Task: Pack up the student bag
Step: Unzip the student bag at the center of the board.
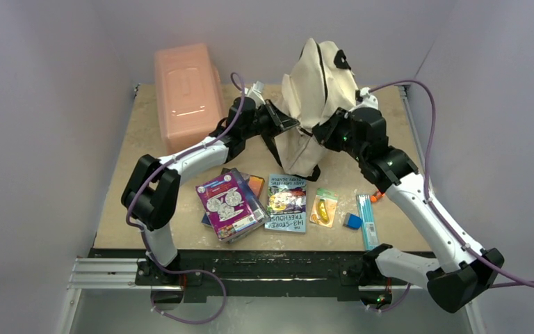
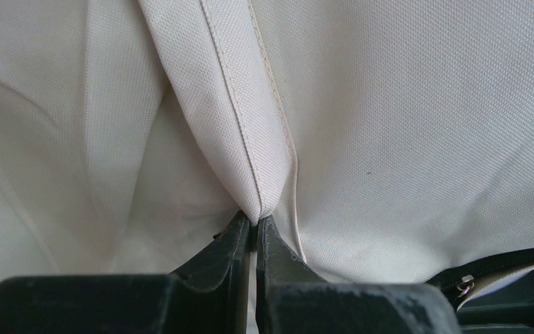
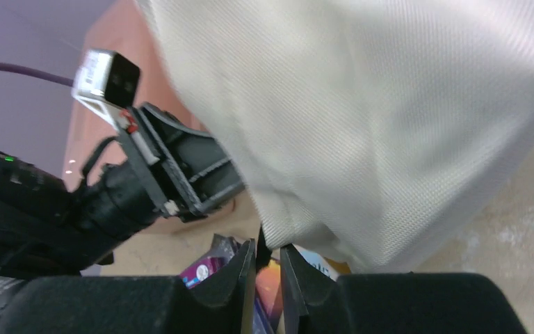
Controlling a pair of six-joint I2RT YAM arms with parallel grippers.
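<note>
Plainly, little writing could be read: the teal-covered book (image 1: 286, 202), lying flat at the near middle of the desk (image 1: 142, 132), carried a title along its near edge that seemed to read "THE 143-STOREY TREEHOUSE", with smaller lines at its far edge too fine to make out. Left of it, a purple book (image 1: 228, 202) showed cartoon pictures and a label too small to read. To the right lay a clear packet (image 1: 324, 207) with something yellow inside, a blue block (image 1: 352, 221) and a long pack of pens (image 1: 367, 219). A pink box (image 1: 186, 94) sat at the far left. The student bag (image 1: 316, 97) stood tall at the far middle of the desk, between the two arms, its lower end hanging down toward the books. It was cream woven fabric with neat stitched seams, a black zipper line down its front, a dark patch near its top and black straps trailing beneath. The left wrist view showed a black zipper with a small metal pull (image 2: 464, 284) at the lower right. The left end effector (image 2: 254, 224) was nearly closed, pinching a stitched fold of the bag on its left side. The right end effector (image 3: 268, 254) was narrow too, opening beside the bag, a thin dark strip between its fingers.
</note>
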